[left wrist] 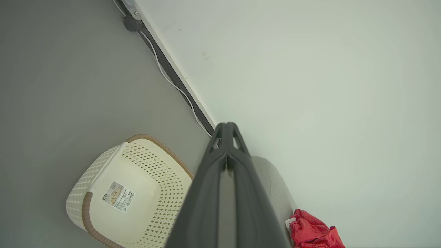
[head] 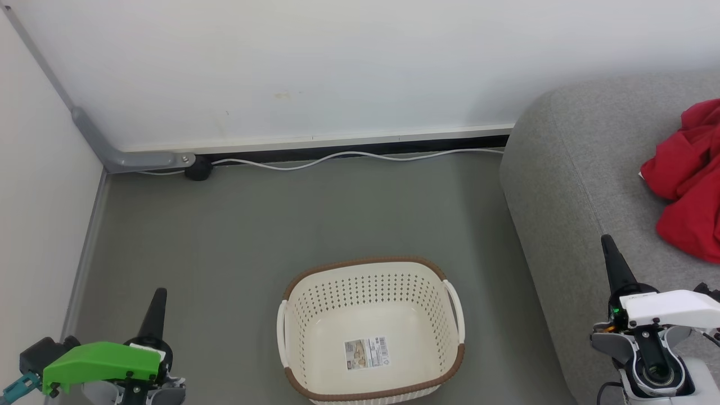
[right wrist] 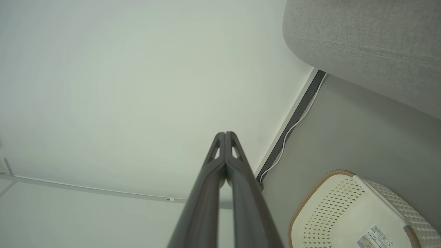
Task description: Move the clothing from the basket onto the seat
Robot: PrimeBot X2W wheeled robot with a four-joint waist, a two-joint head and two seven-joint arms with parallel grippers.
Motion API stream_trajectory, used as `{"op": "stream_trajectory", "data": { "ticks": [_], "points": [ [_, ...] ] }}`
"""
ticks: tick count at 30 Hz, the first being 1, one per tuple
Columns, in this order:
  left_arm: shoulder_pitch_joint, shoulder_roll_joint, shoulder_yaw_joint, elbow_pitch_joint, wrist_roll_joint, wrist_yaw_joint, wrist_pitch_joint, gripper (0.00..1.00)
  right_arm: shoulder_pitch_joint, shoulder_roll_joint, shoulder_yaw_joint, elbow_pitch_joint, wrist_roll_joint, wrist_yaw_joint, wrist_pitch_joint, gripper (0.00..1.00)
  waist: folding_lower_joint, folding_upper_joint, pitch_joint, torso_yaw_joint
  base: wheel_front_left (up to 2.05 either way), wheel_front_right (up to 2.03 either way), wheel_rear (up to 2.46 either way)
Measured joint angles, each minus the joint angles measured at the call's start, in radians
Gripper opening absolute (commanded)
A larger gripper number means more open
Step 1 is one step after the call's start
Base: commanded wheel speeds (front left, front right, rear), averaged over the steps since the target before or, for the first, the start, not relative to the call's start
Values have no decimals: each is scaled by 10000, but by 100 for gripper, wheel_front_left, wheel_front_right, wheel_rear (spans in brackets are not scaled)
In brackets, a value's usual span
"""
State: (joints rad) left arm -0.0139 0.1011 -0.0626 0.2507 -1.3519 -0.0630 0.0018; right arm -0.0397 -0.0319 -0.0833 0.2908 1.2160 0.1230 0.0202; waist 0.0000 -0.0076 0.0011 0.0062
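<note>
Head view: basket (head: 360, 262) sits lower centre of the frame on the floor (head: 253, 225) — empty, with just a printed label (head: 367, 353) on its bottom. Clothing (head: 689, 174) lies in a red heap at the right edge, upper right, on top of the seat (head: 568, 185). The frame edge cuts the heap, so I can't tell whether it's one garment or two. A bit of white trim shows at its left side.

Judgement: the transfer looks done, with nothing red left in the basket. If anything is left, it's a check that both pieces are up there, which needs a wider look at the seat.

Left tool (head: 157, 304) is at the lower left, fingers pressed together, holding nothing. Left wrist view confirms it: the two fingers meet at the tips. Right tool (head: 608, 246) is at the lower right, likewise closed and empty, with its tip pointing up the frame over the seat.

Relative position: clothing is above and to the right of the right tool's tip, near but apart — bare grey cushion lies between them. From the left tool it's well apart, across the whole frame, with the basket in between. Left wrist view puts the red heap at the bottom right, just right of the closed fingers, on the end of the seat.
</note>
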Motion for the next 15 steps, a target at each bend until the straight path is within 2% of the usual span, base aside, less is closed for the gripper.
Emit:
{"op": "stream_trajectory", "data": {
  "ticks": [3,15],
  "points": [
    [-83,-109,213,29,-493,-105,155,0,-35,-2,-104,-23,731,0,171,0,0,0,3,-12,0,0,0],
    [-206,-280,696,142,-1745,-343,552,0,-146,-6,-351,-46,2451,0,564,0,0,1,11,-42,0,0,0]
  ]
}}
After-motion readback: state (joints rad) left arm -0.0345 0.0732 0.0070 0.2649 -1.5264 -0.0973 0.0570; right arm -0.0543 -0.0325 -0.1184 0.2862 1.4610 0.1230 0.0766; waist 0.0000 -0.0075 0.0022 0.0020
